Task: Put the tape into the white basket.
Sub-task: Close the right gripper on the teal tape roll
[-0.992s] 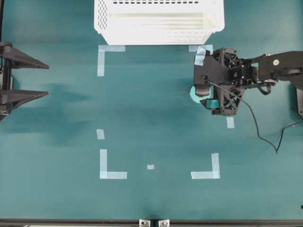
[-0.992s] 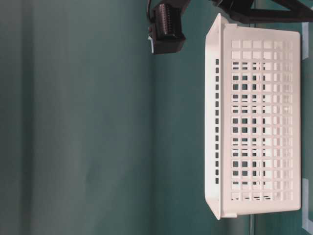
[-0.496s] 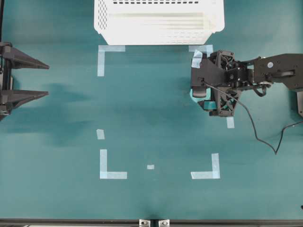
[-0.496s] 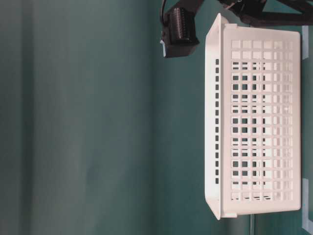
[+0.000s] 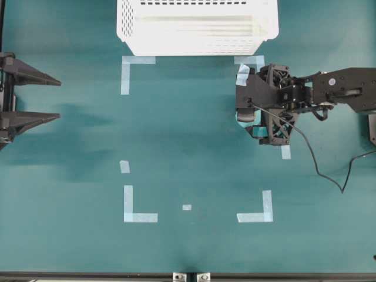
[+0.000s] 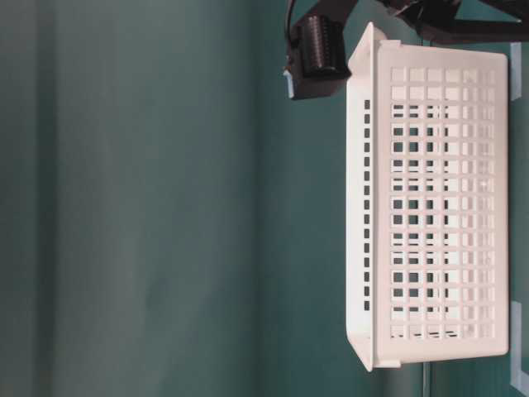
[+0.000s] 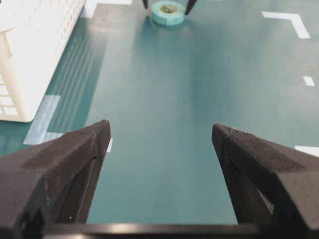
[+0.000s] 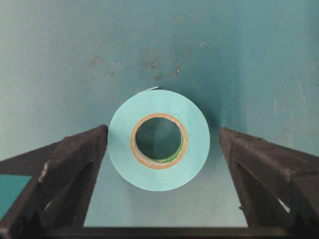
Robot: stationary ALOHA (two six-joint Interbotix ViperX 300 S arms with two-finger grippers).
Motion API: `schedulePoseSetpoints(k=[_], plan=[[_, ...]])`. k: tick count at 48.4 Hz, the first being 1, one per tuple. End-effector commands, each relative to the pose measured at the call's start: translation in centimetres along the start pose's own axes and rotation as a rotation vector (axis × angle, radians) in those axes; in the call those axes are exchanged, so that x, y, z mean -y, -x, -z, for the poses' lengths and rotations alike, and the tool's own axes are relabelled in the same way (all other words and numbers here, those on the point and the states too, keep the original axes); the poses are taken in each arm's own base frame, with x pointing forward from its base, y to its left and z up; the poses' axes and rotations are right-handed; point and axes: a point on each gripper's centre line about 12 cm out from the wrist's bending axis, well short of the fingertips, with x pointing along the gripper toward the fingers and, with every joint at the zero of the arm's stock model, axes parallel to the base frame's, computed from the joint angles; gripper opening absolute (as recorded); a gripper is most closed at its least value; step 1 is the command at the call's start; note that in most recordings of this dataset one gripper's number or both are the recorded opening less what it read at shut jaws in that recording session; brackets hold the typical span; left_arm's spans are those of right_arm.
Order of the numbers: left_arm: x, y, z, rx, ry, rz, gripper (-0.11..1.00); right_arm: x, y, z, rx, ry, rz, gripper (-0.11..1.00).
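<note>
Right wrist view is the one we care about: the tape (image 8: 158,139) lies flat on the bench (image 8: 60,59), hole pointing straight up at the camera, and it sits between the two fingers of our right gripper (image 8: 162,144). The jaws are spread wide and grip nothing. The left-hand finger in that view is just beside the roll's rim, maybe grazing it, we can't tell, while the other finger has a clear gap to the roll. So the tape is a bit off-centre, nearer one finger than the other.

Being a ring lying flat, the tape has no real long axis, so any squeeze across it should do. Our guess is the closing fingers will nudge it to the middle before they bite.

From overhead, only a sliver of the tape (image 5: 239,117) peeks out under the right gripper (image 5: 249,117), which hangs over it near the right-hand corner of the white basket (image 5: 197,35). Relative to the tape, the basket is close, up and to the left in that view.

Our left gripper (image 7: 159,149) is well apart from the tape (image 7: 168,12), across the bench, jaws open and empty too. Right arm is clearly the nearer one, so the pick is its job.
</note>
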Motion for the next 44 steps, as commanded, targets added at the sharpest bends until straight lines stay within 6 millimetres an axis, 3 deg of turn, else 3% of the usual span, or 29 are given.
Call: schedulePoseSetpoints(k=[1,38,44], plan=[[-0.01,-0.08,-0.51,0.012,0.001,-0.002,0.35,-0.16,0.22,-0.64,0.023,-0.002,-0.005,1.0],[-0.03,-0.08,-0.49,0.011,0.001,-0.004,0.35,-0.08,-0.16,-0.18,0.004,0.0,-0.002,0.99],[-0.03,-0.08,-0.55,0.013,0.001,-0.004,0.35,-0.14,-0.08,-0.61,0.015,0.004,-0.003,0.87]])
